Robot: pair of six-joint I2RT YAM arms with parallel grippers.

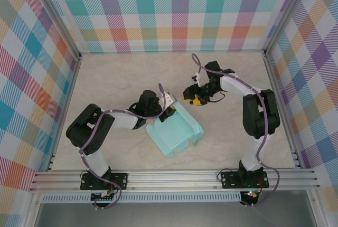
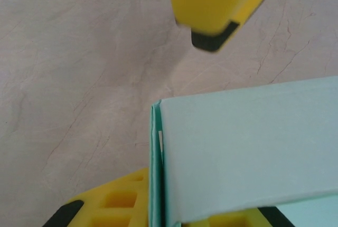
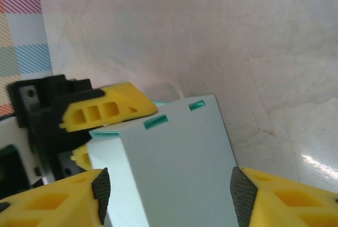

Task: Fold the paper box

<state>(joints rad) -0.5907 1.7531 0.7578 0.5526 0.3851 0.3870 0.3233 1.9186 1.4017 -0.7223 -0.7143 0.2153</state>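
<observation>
The paper box [image 1: 177, 131] is pale aqua card, partly folded, lying mid-table with its open flaps toward the near edge. My left gripper [image 1: 168, 113] is at its far-left wall. In the left wrist view that doubled wall [image 2: 156, 174] stands pinched between my yellow fingers [image 2: 108, 208], and a broad panel [image 2: 248, 153] spreads to the right. My right gripper [image 1: 193, 99] hovers at the box's far corner. Its jaws [image 3: 169, 195] are open, one pad [image 3: 101, 194] on each side of a slotted box panel [image 3: 174, 169].
Checked walls enclose the beige table [image 1: 116, 79] on three sides. An aluminium rail [image 1: 174, 178] runs along the near edge with both arm bases. A right gripper finger [image 2: 214, 5] hangs above the box corner in the left wrist view. The left gripper [image 3: 100, 112] sits at the box's far-left corner.
</observation>
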